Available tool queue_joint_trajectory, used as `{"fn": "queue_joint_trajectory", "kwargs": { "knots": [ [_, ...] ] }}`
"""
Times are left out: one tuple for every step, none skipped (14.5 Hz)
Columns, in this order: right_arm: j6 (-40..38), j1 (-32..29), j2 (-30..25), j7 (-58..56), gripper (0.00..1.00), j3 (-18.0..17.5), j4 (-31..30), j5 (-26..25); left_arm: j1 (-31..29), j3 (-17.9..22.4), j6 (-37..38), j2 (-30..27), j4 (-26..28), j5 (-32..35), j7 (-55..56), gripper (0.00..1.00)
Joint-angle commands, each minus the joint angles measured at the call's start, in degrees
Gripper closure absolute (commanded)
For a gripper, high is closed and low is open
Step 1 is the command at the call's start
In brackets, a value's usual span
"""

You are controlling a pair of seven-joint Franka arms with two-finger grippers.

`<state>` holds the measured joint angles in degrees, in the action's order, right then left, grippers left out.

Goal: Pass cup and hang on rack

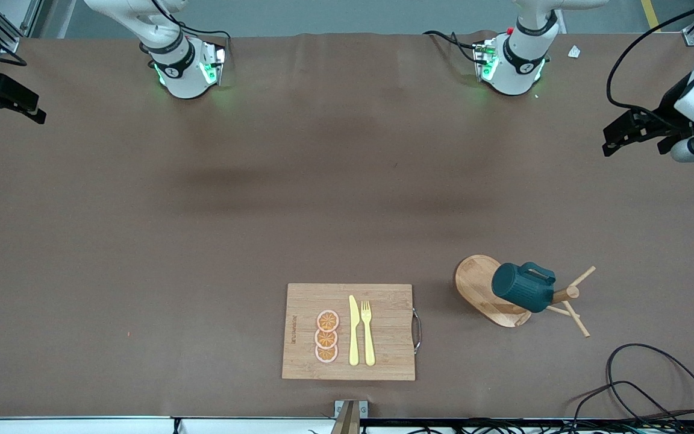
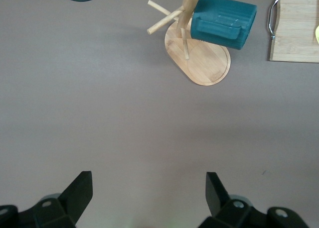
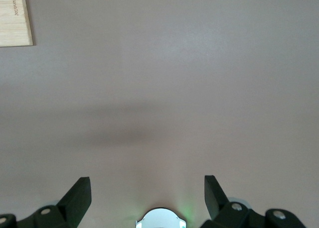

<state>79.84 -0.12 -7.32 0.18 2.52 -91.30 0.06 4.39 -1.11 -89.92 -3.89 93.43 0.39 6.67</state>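
I see my left hand [image 2: 148, 195] raised at the left arm's end of the worktop, fingers spread wide. My right hand [image 3: 147, 198] waits likewise, fingers apart, gripping nothing.

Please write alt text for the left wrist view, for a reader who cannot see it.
A dark teal cup hangs on a light wooden rack that stands on a brown table. The open left gripper is over bare table, holding nothing.

Cup [image 1: 522, 288] hanging on rack [image 1: 485, 289], standing beside cutting board [image 1: 383, 331] toward the left arm's end; knife [image 1: 353, 330], fork [image 1: 368, 331] lying on board.
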Motion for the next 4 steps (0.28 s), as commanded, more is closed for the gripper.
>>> {"fn": "queue_joint_trajectory", "kwargs": {
  "knots": [
    [0.14, -0.76, -1.12, 0.09, 0.00, -0.49, -1.25, 0.99, 0.53, -0.12, -1.13, -1.20, 1.05, 0.32, -0.07, 0.00],
    [0.14, -0.76, -1.03, 0.09, 0.00, -0.49, -1.25, 0.99, 0.44, -0.56, -1.05, -1.20, 1.05, 0.32, -0.16, 0.00],
    [0.14, -0.76, -1.12, 0.09, 0.00, -0.49, -1.25, 0.99, 0.27, -0.73, -1.13, -1.12, 0.97, 0.14, 0.01, 0.00],
    [0.14, -0.76, -1.03, 0.09, 0.00, -0.49, -1.25, 0.99, 0.27, -0.74, -1.13, -1.03, 0.71, 0.23, -0.07, 0.00]
  ]
}}
